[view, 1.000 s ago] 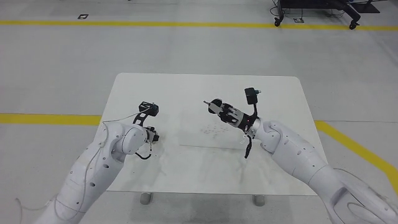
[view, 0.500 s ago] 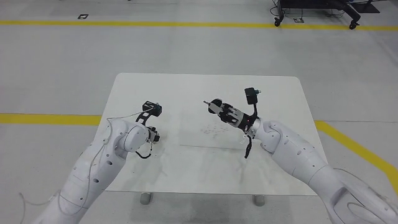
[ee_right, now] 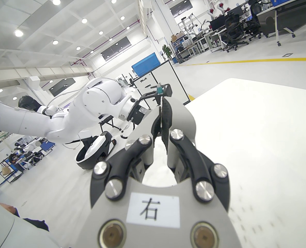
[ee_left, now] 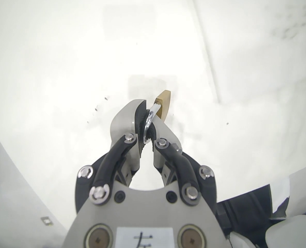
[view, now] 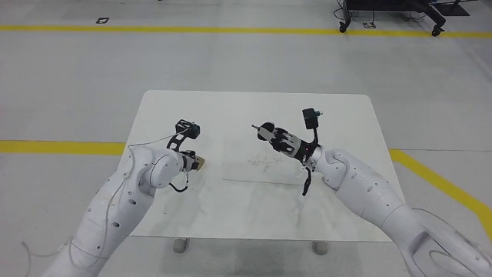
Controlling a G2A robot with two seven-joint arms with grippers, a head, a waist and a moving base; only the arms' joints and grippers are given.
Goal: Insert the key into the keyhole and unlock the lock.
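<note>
Brass padlock (ee_left: 164, 103) hangs from your left gripper (ee_left: 148, 113), whose jaws are pinched tight on its silver shackle (ee_left: 146, 129), the body sticking out beyond them over the left part of the white table (view: 338, 115). Your right gripper (view: 267, 131) sits over the middle of the table, jaws all but closed on the key (view: 254, 128), which shows edge-on between the black pads (ee_right: 167, 121) and pokes its thin tip out past them. Padlock and key are well apart, the key's tip aimed toward the table's far left.
</note>
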